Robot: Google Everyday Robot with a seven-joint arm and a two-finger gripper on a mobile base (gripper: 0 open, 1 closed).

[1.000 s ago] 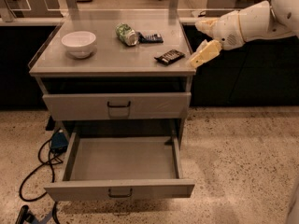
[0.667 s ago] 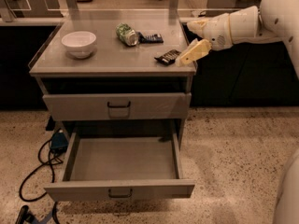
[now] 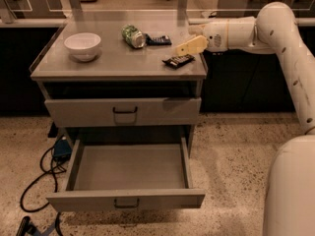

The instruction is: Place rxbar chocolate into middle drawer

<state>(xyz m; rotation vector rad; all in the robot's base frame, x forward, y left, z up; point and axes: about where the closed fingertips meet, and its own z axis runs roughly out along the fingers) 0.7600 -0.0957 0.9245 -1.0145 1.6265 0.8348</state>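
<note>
Rxbar chocolate: lies flat on desk, near front right corner, slightly askew. Tool: just above and right of the bar, released, nothing between its fingers; lower finger angled down towards the bar's right end, contact unclear. Middle drawer: pulled out below, well apart from the bar. Upper drawer front: closed. Behind the bar: dark blue bar beside tipped green can. White bowl at desk's left.

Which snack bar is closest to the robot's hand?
The black-brown rxbar chocolate, front right on the counter, just beside the gripper. The dark blue bar lies farther back, by the green can.
</note>
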